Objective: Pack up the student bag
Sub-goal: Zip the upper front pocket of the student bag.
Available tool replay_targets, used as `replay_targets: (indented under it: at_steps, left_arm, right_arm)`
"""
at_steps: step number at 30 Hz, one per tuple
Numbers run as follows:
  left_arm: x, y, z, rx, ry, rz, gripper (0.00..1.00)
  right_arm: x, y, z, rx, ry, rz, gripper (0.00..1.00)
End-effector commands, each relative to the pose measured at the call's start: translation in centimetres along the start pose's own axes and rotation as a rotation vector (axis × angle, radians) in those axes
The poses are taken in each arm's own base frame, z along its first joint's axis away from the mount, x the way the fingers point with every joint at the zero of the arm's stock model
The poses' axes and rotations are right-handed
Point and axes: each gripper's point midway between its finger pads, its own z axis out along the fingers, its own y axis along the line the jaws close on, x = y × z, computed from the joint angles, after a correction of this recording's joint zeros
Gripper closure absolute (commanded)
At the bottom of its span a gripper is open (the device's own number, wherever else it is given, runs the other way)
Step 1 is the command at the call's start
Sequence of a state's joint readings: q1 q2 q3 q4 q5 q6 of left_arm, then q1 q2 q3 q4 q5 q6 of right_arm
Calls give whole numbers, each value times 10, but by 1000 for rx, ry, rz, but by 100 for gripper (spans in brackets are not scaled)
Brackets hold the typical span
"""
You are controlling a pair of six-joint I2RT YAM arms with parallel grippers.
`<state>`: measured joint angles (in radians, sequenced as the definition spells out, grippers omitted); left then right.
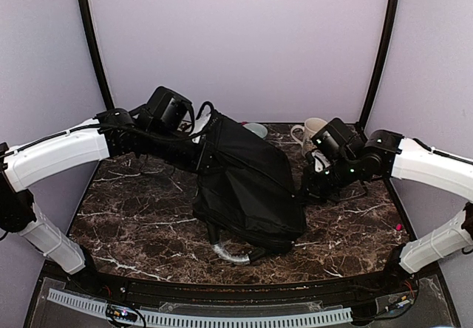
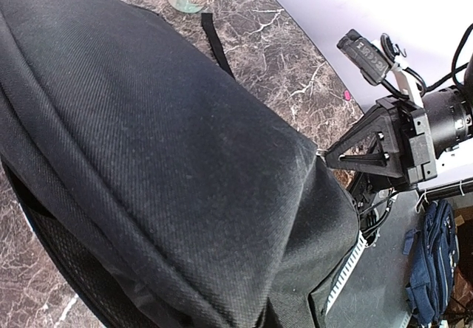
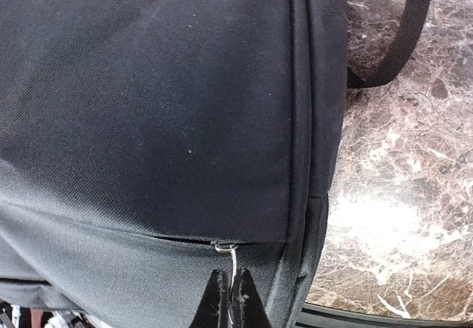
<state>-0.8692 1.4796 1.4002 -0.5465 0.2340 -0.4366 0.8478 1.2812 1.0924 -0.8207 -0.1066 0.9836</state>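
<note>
The student bag point(image 1: 247, 184), a large black fabric backpack, lies in the middle of the marble table with its far left end raised. My left gripper point(image 1: 201, 145) is at that raised end, shut on the bag's fabric. The left wrist view shows mostly the bag's cloth point(image 2: 148, 158), which hides the fingers. My right gripper point(image 3: 235, 298) is shut on the small silver zipper pull point(image 3: 233, 265) at the end of a zipper seam on the bag point(image 3: 148, 106). From above, the right gripper point(image 1: 307, 188) sits against the bag's right side.
A white mug point(image 1: 310, 130) and a pale cup point(image 1: 256, 129) stand at the table's back edge behind the bag. The bag's grey-silver handle point(image 1: 229, 253) pokes out near the front edge. A black strap point(image 3: 403, 32) lies on the marble. A small pink item point(image 1: 399, 227) lies at the right.
</note>
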Motion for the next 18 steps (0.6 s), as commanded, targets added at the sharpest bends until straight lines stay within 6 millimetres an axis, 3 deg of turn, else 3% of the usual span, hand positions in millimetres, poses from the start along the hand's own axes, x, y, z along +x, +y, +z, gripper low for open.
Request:
replay_targets:
  at_steps: [1, 6, 15, 17, 18]
  left_arm:
    - [-50, -18, -56, 27, -258, 48, 100]
    - [-35, -10, -55, 1, -217, 44, 100]
    - [5, 3, -44, -11, -87, 20, 100]
    - [16, 4, -43, -5, -48, 16, 92]
    - [22, 4, -42, 1, -25, 13, 82]
  right_arm:
    - [15, -34, -2, 138, 73, -17, 100]
    - [23, -44, 1, 194, 124, -49, 100]
    - [35, -33, 15, 95, 188, -63, 100]
    - [38, -30, 14, 80, 207, -72, 95]
    - [39, -25, 13, 63, 220, -79, 83]
